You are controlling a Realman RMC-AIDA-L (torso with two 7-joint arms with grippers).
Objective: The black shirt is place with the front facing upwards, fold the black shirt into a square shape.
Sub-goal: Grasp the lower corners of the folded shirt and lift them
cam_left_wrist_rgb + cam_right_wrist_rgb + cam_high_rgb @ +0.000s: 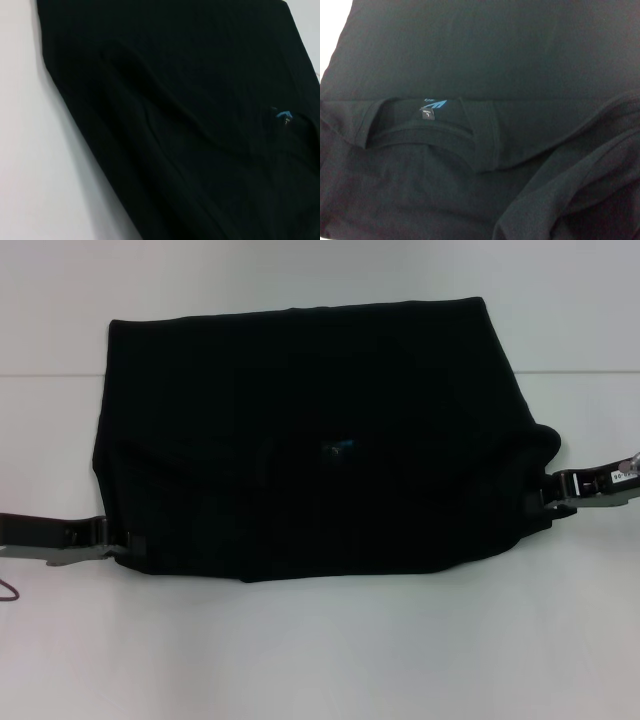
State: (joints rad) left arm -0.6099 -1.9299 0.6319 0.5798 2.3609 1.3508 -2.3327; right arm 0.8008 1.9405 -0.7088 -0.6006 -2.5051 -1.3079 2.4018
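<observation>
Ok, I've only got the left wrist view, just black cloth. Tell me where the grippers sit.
Observer: In the head view the left gripper is at the black shirt's near left corner.
Operator: Now the right one.
Observer: The right gripper is at the shirt's right edge, where cloth bunches.
Operator: Describe the collar.
Observer: The right wrist view shows the collar curving around the blue neck label.
</observation>
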